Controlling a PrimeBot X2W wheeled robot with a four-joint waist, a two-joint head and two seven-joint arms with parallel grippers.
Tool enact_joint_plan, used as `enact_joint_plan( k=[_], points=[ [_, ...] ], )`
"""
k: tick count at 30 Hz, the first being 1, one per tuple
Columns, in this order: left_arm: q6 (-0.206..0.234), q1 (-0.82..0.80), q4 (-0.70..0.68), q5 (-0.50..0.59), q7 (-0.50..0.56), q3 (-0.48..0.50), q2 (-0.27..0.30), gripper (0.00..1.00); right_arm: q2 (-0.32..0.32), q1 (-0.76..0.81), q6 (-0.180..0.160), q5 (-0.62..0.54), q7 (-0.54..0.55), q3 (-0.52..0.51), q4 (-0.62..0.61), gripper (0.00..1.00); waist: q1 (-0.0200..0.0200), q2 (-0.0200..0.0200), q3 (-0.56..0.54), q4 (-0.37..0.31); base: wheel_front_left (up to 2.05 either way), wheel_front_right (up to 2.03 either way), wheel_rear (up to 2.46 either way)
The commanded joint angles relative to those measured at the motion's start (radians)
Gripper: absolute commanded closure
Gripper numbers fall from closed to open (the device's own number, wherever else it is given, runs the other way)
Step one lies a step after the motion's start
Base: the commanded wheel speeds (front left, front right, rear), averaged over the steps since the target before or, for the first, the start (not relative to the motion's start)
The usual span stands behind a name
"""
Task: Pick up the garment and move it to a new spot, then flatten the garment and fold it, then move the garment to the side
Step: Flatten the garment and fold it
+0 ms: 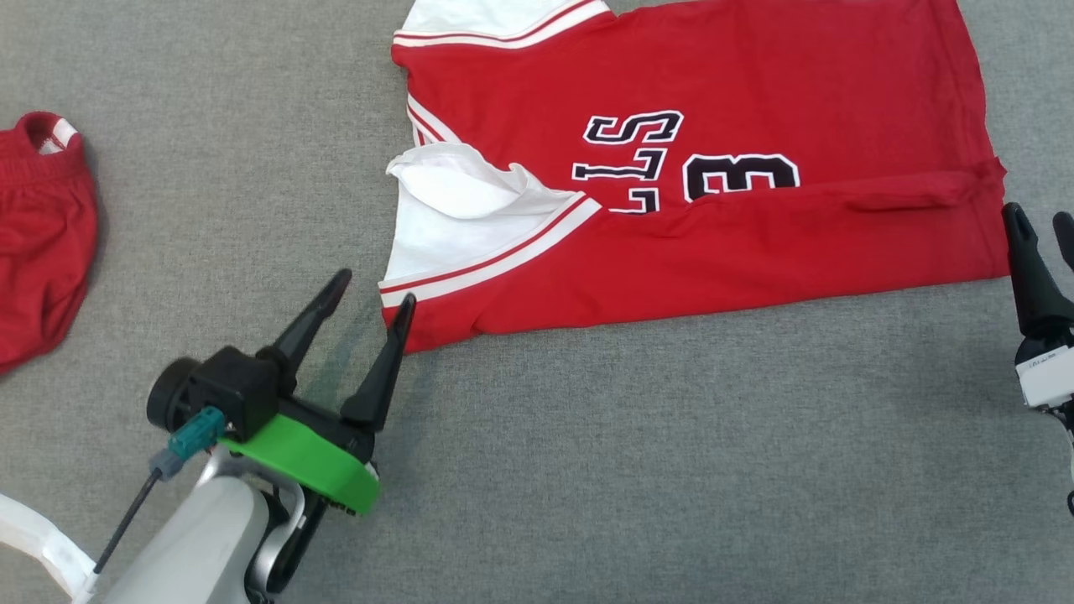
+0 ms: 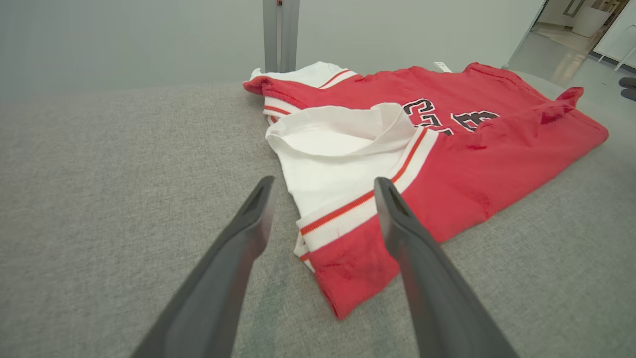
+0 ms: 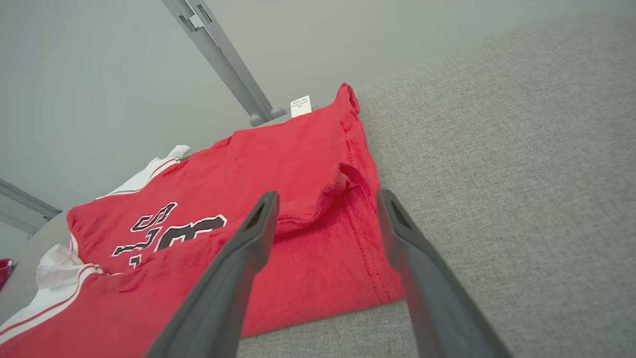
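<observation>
The garment (image 1: 713,243) is a red jersey with white sleeves and black lettering, lying on the grey cloth surface with its near long edge folded over. My left gripper (image 1: 376,294) stands open just off the jersey's near left corner, one fingertip beside the red hem, nothing between the fingers. In the left wrist view that corner of the garment (image 2: 357,248) lies between the spread fingers of the left gripper (image 2: 323,186). My right gripper (image 1: 1040,220) is open at the jersey's right edge. The right wrist view has the right gripper (image 3: 328,196) spread above the folded hem of the garment (image 3: 298,199).
A second red garment (image 1: 38,235) lies bunched at the far left of the grey surface (image 1: 671,461). A grey metal post (image 2: 279,35) stands beyond the table's far edge. Another slanted post (image 3: 223,59) rises behind the jersey.
</observation>
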Motion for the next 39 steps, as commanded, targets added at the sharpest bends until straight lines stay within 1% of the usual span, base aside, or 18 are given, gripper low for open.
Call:
enact_joint_plan(
  k=[1, 4, 8, 11, 12, 13, 14, 15, 18, 21, 24, 27, 28, 29, 31, 34, 36, 39],
  points=[
    [0.001, 0.024, 0.01, -0.02, 0.004, 0.001, -0.009, 0.0, -0.001, 0.015, -0.002, 0.014, -0.016, 0.009, 0.006, 0.0, 0.0, 0.0, -0.012, -0.006, 0.0, 0.0, 0.0],
    [0.013, 0.055, 0.043, -0.054, 0.028, 0.0, -0.025, 0.0, -0.002, 0.03, -0.002, 0.036, -0.032, 0.032, 0.014, 0.0, 0.0, 0.0, -0.015, -0.01, 0.0, 0.0, 0.0],
    [0.02, 0.028, 0.109, -0.073, 0.077, -0.002, -0.032, 0.0, -0.011, 0.025, -0.002, 0.056, -0.039, 0.061, 0.025, 0.0, 0.0, 0.0, -0.011, -0.013, 0.0, 0.0, 0.0],
    [-0.005, 0.0, 0.135, -0.071, 0.12, -0.029, -0.031, 0.0, -0.019, 0.008, -0.002, 0.063, -0.041, 0.08, 0.034, 0.0, 0.0, 0.0, -0.004, -0.02, 0.0, 0.0, 0.0],
    [-0.012, -0.005, 0.139, -0.074, 0.13, -0.034, -0.029, 0.18, -0.024, 0.001, -0.002, 0.066, -0.043, 0.083, 0.038, 0.0, 0.0, 0.0, -0.003, -0.021, 0.0, 0.0, 0.0],
    [-0.016, -0.008, 0.141, -0.079, 0.134, -0.034, -0.029, 0.51, -0.028, -0.003, -0.002, 0.062, -0.045, 0.087, 0.043, 0.0, 0.0, 0.0, -0.002, -0.021, 0.0, 0.0, 0.0],
    [-0.021, -0.013, 0.144, -0.08, 0.143, -0.04, -0.026, 0.77, -0.033, -0.009, -0.002, 0.051, -0.043, 0.09, 0.058, 0.0, 0.0, 0.0, -0.001, -0.023, 0.0, 0.0, 0.0],
    [-0.026, -0.016, 0.144, -0.08, 0.151, -0.047, -0.025, 1.0, -0.037, -0.017, -0.002, 0.037, -0.042, 0.09, 0.074, 0.0, 0.0, 0.0, -0.001, -0.024, 0.0, 0.0, 0.0],
    [-0.039, -0.018, 0.132, -0.083, 0.168, -0.064, -0.015, 1.0, -0.03, -0.069, -0.001, -0.004, -0.039, 0.101, 0.131, 0.0, 0.0, 0.0, -0.005, -0.029, 0.0, 0.0, 0.0],
    [-0.039, -0.018, 0.114, -0.072, 0.161, -0.065, -0.004, 1.0, -0.017, -0.113, -0.001, -0.028, -0.025, 0.111, 0.189, 0.0, 0.0, 0.0, -0.011, -0.024, 0.0, 0.0, 0.0],
    [-0.03, -0.012, 0.092, -0.076, 0.153, -0.059, 0.005, 1.0, -0.007, -0.145, -0.001, -0.054, 0.021, 0.124, 0.267, 0.0, 0.0, 0.0, -0.017, -0.01, 0.0, 0.0, 0.0],
    [-0.031, -0.008, 0.08, -0.08, 0.153, -0.058, 0.013, 1.0, -0.011, -0.165, -0.002, -0.098, 0.067, 0.138, 0.341, 0.0, 0.0, 0.0, -0.019, 0.0, 0.0, 0.0, 0.0],
    [-0.031, -0.008, 0.076, -0.08, 0.15, -0.058, 0.013, 1.0, -0.009, -0.172, -0.002, -0.112, 0.063, 0.143, 0.355, 0.57, 0.0, 0.0, -0.019, 0.005, 0.0, 0.0, 0.0],
    [-0.032, -0.008, 0.075, -0.081, 0.149, -0.058, 0.014, 1.0, 0.0, -0.173, -0.002, -0.111, 0.062, 0.146, 0.365, 1.0, 0.0, 0.0, -0.02, 0.007, 0.0, 0.0, 0.0],
    [-0.031, -0.005, 0.072, -0.083, 0.148, -0.059, 0.015, 1.0, 0.005, -0.166, -0.001, -0.11, 0.059, 0.152, 0.375, 1.0, 0.0, 0.0, -0.022, 0.011, 0.0, 0.0, 0.0],
    [-0.026, 0.013, 0.062, -0.092, 0.146, -0.056, 0.022, 1.0, -0.012, -0.144, -0.002, -0.102, 0.044, 0.157, 0.371, 1.0, 0.0, 0.0, -0.029, 0.013, 0.0, 0.0, 0.0],
    [-0.023, 0.031, 0.048, -0.1, 0.146, -0.054, 0.031, 1.0, -0.023, -0.128, -0.002, -0.086, 0.031, 0.16, 0.353, 1.0, 0.0, 0.0, -0.037, 0.011, 0.0, 0.0, 0.0],
    [-0.014, 0.085, 0.006, -0.116, 0.147, -0.053, 0.056, 1.0, -0.06, -0.069, -0.002, -0.032, 0.012, 0.186, 0.284, 1.0, 0.0, 0.0, -0.063, 0.008, 0.0, 0.0, 0.0]
  ],
)
